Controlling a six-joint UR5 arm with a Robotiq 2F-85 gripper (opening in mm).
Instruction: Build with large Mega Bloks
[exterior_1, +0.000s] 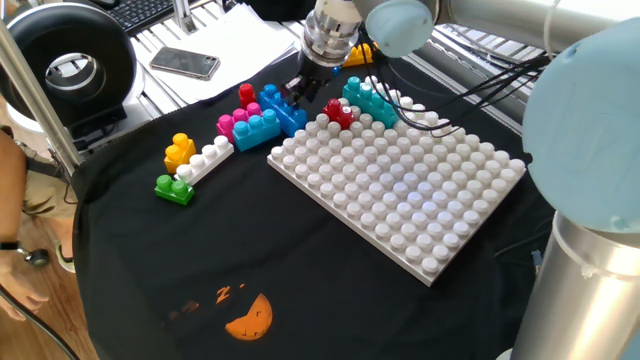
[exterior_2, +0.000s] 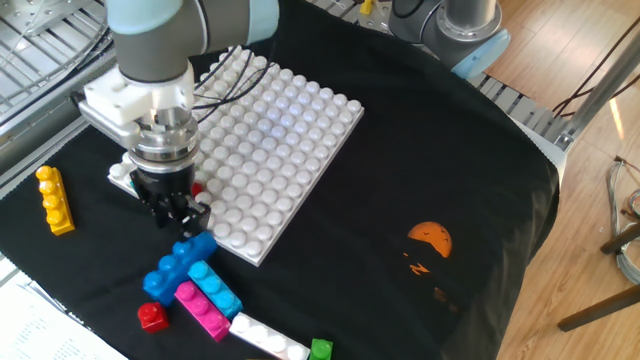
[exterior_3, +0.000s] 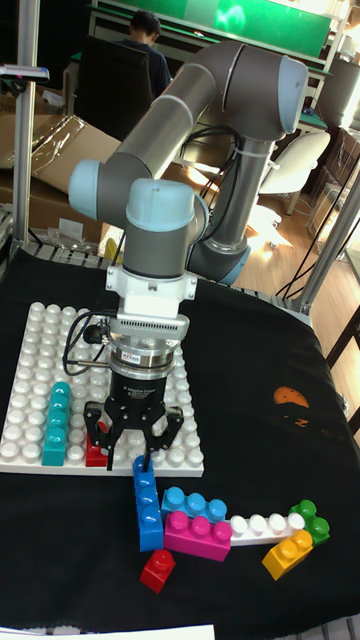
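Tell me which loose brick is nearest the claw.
The long dark-blue brick: its end sits right under the claw. The pink brick and small red brick lie farther off.

We see the long brick (exterior_3: 147, 503) just below our jaws, baseplate (exterior_3: 190, 459) behind, remaining bricks (exterior_3: 240, 528) beside.

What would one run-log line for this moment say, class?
gripper: open, above blue brick | blue brick: on cloth, beside baseplate | red brick: on baseplate
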